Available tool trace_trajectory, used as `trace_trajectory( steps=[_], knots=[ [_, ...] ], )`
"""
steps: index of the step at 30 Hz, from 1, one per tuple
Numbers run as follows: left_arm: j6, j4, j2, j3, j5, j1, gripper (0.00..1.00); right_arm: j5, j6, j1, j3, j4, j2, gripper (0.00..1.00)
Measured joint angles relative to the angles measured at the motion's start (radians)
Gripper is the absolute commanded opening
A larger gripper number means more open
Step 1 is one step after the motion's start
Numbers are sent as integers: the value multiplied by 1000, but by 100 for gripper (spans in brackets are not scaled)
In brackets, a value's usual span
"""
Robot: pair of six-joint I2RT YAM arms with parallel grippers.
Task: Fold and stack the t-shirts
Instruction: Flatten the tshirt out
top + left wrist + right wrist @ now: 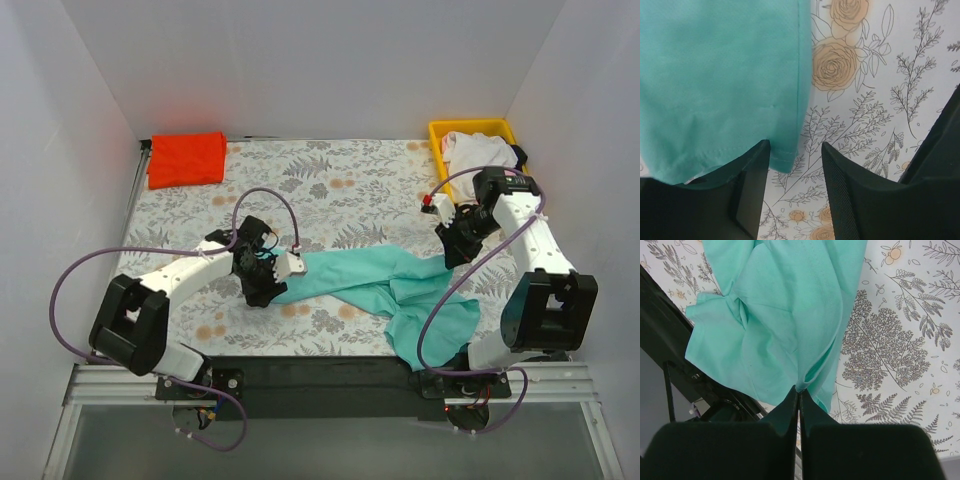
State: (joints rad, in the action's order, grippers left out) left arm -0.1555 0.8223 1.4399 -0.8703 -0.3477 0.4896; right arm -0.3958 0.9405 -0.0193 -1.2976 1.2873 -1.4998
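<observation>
A teal-green t-shirt point(375, 285) lies crumpled across the middle of the fern-patterned cloth, one end hanging over the near edge. My left gripper point(262, 288) is open at its left end; in the left wrist view the shirt's hem corner point(782, 162) lies between the open fingers point(752, 185). My right gripper point(452, 250) is shut on a fold of the teal shirt point(790, 315) and holds it up off the cloth. A folded red-orange t-shirt point(186, 158) lies at the far left corner. White, pink and black shirts point(478, 152) sit in the yellow tray.
The yellow plastic tray point(437, 130) stands at the far right corner. White walls close in the sides and back. A black base rail point(320, 372) runs along the near edge; it also shows in the right wrist view point(670, 335).
</observation>
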Motion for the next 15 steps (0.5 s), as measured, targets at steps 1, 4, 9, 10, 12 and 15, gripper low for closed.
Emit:
trace_trajectory(
  steps=[1, 4, 9, 10, 12, 15],
  knots=[
    [-5, -1, 4, 11, 4, 6, 44, 0, 0, 0, 0, 0, -3, 1],
    [-13, -8, 11, 37, 17, 19, 42, 0, -3, 0, 0, 0, -14, 1],
    [-17, -46, 11, 69, 50, 25, 15, -1, -8, 0, -5, 0, -34, 1],
    [-13, -55, 11, 72, 59, 25, 7, -1, -10, 0, -7, 1, -37, 1],
    [-8, -74, 11, 76, 78, 25, 0, -3, -14, 0, -16, 1, -41, 1],
    [4, -114, 6, 77, 117, 25, 0, -8, -21, 0, -33, 2, -42, 1]
  ],
)
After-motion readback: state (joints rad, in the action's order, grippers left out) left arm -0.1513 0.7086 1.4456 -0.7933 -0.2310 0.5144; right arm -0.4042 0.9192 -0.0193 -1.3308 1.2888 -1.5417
